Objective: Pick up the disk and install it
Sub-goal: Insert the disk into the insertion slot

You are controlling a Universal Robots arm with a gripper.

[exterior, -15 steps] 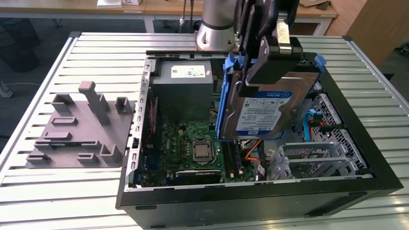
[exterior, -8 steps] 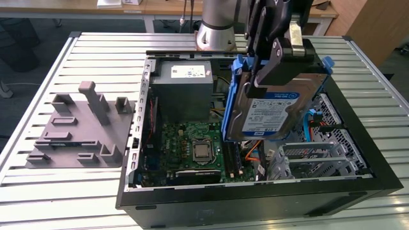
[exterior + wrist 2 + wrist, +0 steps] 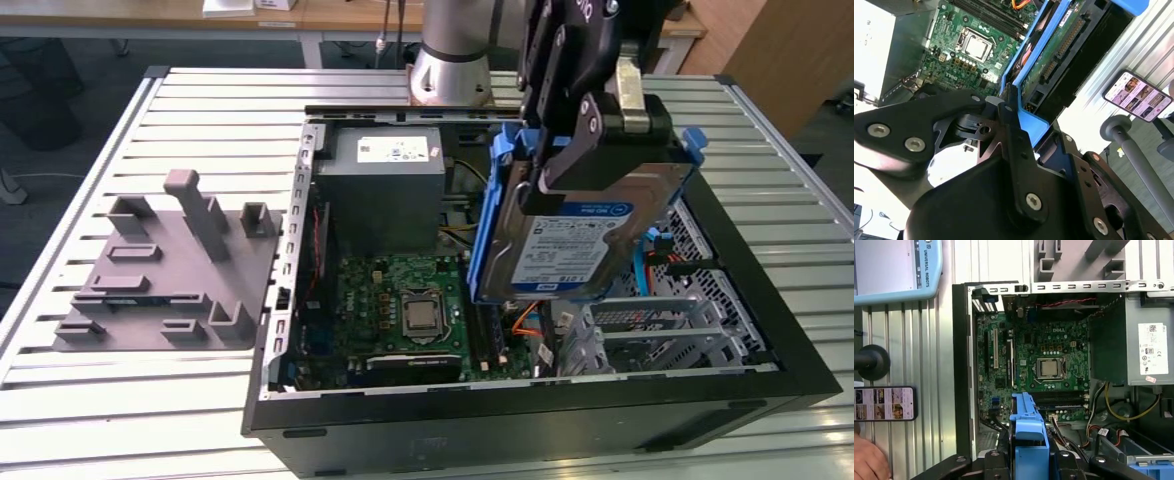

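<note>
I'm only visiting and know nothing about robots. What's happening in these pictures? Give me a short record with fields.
tool: shut on the disk
disk: silver drive in a blue frame, held up over the open computer case
under it: motherboard edge and cables inside the case
installed: not yet
nearby: grey fixture on the table, at the exterior view's left

Robotics lab: slatted aluminium bench (image 3: pixel 134 400), opened computer case (image 3: pixel 534 420), desks (image 3: pixel 160 20) behind.
</note>
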